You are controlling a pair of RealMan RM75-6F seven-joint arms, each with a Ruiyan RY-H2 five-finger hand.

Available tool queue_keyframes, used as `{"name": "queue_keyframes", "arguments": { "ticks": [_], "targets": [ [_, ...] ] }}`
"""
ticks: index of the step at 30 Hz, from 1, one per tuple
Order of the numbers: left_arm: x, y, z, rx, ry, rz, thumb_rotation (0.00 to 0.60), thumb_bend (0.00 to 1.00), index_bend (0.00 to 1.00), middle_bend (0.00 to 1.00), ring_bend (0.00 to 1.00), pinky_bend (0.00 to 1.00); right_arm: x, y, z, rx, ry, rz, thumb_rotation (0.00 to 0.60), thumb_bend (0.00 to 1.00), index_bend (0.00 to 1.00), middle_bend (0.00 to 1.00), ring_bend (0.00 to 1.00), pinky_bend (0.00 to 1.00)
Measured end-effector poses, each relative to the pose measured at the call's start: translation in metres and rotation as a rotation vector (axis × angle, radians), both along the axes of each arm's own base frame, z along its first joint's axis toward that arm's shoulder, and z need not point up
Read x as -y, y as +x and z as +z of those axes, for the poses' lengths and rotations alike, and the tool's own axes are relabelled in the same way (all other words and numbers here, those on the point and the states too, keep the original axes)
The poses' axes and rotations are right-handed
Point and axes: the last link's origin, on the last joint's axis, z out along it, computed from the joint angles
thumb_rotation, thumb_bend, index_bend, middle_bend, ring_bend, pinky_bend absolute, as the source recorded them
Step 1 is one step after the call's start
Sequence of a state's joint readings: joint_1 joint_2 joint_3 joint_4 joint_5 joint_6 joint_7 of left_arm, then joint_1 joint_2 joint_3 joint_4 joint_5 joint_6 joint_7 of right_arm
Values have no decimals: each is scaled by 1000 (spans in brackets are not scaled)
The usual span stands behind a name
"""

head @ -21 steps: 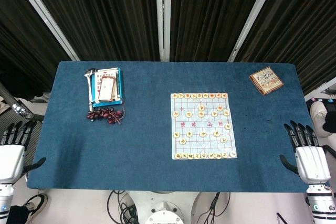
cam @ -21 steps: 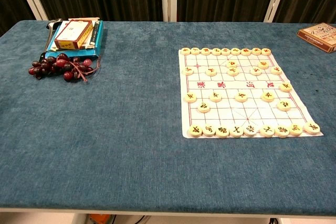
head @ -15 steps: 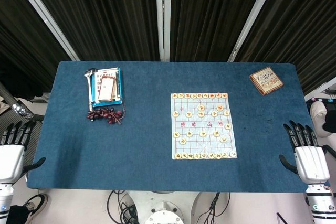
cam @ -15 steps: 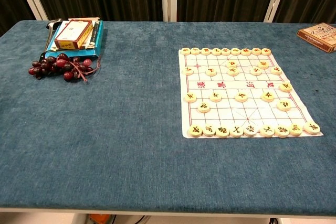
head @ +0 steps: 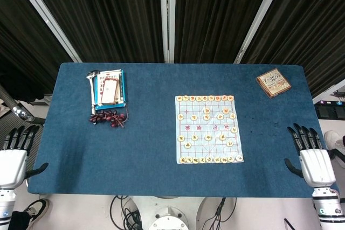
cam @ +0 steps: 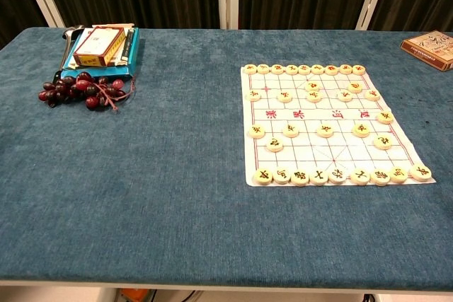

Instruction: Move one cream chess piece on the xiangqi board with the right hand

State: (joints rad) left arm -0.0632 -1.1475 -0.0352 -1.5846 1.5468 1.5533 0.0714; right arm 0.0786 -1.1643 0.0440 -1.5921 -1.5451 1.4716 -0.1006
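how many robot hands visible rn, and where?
2. Left hand sits off the table's left edge; right hand over its front right corner. Both show only in the head view, holding nothing.

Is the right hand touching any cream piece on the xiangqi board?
No, the right hand hangs open over the table's front right corner, well clear of the xiangqi board.

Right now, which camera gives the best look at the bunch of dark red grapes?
The chest view: the bunch of dark red grapes looks bigger there, single berries and stems showing, in front of the blue stack of books. The head view shows the grapes from above, only as a small dark cluster.
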Motion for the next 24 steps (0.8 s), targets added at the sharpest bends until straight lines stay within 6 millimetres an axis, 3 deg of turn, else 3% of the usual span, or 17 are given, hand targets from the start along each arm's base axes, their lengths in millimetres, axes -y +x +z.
{"name": "queue_keyframes", "arguments": {
  "ticks": [12, 24],
  "targets": [
    [3, -6, -3, 9, -10, 8, 600, 93, 7, 61, 3, 26, 40, 32, -25, -54, 90, 83, 600, 172, 0, 0, 0, 0],
    [8, -11, -3, 17, -9, 18, 600, 93, 8, 61, 3, 26, 78, 53, -74, -69, 204, 66, 600, 172, 0, 0, 0, 0]
  ]
}}
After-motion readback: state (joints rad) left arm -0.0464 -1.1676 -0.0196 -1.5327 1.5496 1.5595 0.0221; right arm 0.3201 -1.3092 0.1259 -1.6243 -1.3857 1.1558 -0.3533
